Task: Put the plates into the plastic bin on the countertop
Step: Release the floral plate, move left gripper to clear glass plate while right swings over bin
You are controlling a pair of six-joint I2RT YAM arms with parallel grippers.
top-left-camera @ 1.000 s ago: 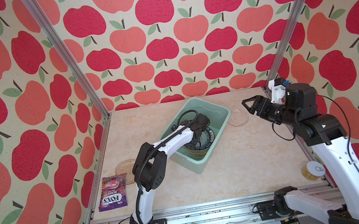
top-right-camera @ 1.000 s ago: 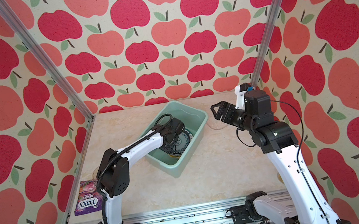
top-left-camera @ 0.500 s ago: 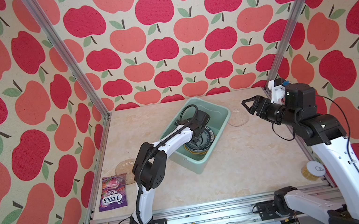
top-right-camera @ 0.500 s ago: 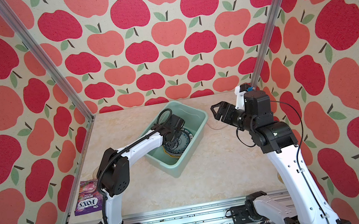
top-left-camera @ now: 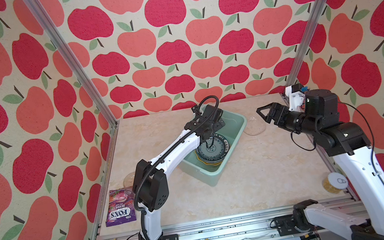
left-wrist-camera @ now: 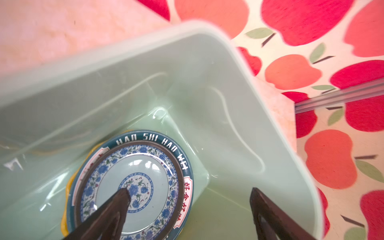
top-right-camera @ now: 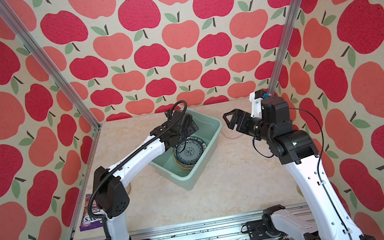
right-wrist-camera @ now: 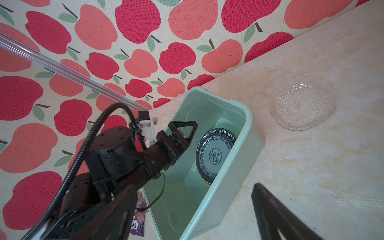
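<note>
The mint-green plastic bin (top-left-camera: 211, 178) (top-right-camera: 190, 179) (left-wrist-camera: 145, 72) (right-wrist-camera: 228, 182) sits at an angle mid-countertop (top-left-camera: 249, 182). Inside lies a stack of plates (top-left-camera: 213, 148) (top-right-camera: 189, 151) (left-wrist-camera: 145, 166) (right-wrist-camera: 214, 154): a blue-flowered one on top, a lettered rim and a yellow edge beneath. My left gripper (top-left-camera: 217, 127) (left-wrist-camera: 189, 191) (right-wrist-camera: 184, 124) hangs open well above them, holding nothing. A clear glass plate (top-left-camera: 254, 127) (right-wrist-camera: 302, 107) lies on the countertop right of the bin. My right gripper (top-left-camera: 262, 112) (top-right-camera: 226, 117) (right-wrist-camera: 194, 187) hovers open and empty above it.
A purple candy bag (top-left-camera: 120, 208) (top-right-camera: 91, 218) lies at the front left, with a clear glass piece (top-left-camera: 129, 180) half hidden behind my left arm. A yellow tin (top-left-camera: 333, 181) stands at the front right. Aluminium posts mark the back corners.
My left gripper has opened wide and risen well up from the stack, leaving the blue-flowered plate there. The right arm has barely moved; its jaws spread slightly.
</note>
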